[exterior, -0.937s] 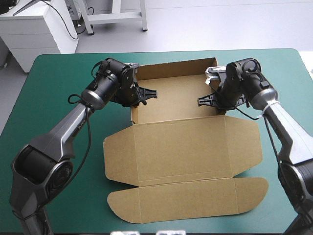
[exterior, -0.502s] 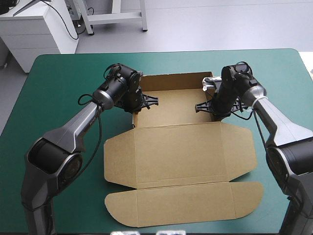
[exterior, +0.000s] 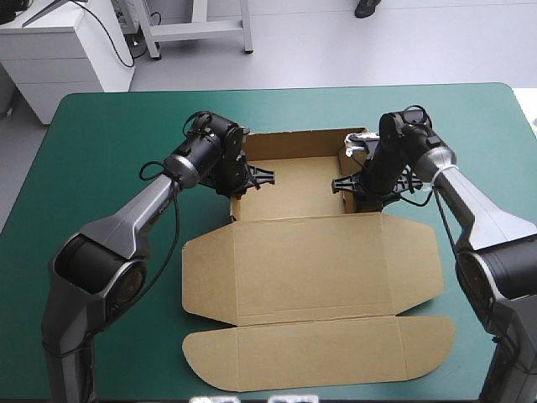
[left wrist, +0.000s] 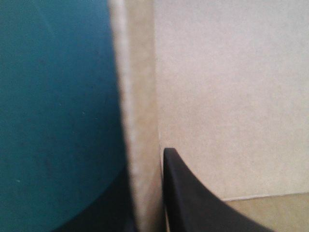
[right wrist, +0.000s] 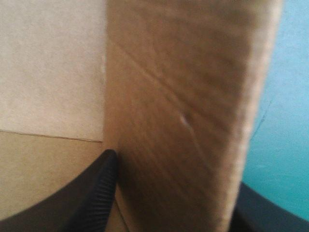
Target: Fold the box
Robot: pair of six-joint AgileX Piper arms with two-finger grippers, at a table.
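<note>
The brown box [exterior: 310, 260] lies in the middle of the table as an open tray with its lid flat toward the front. My left gripper [exterior: 237, 178] is shut on the tray's left wall [left wrist: 140, 96], with one black finger [left wrist: 193, 203] inside the tray and the other outside over the teal-green cover. My right gripper [exterior: 362, 180] is partly open around the right wall [right wrist: 183, 96], one finger [right wrist: 91, 193] inside. The far wall [exterior: 294, 138] stands upright between them.
The lid's rounded front flap [exterior: 319, 353] reaches close to the table's front edge. Teal-green cover [exterior: 101, 143] shows on every side of the box, widest at the left and beyond the tray.
Both grippers have drawn the tray end a little toward the front and nearer each other. The far wall sits lower in view. The lid has shifted slightly.
</note>
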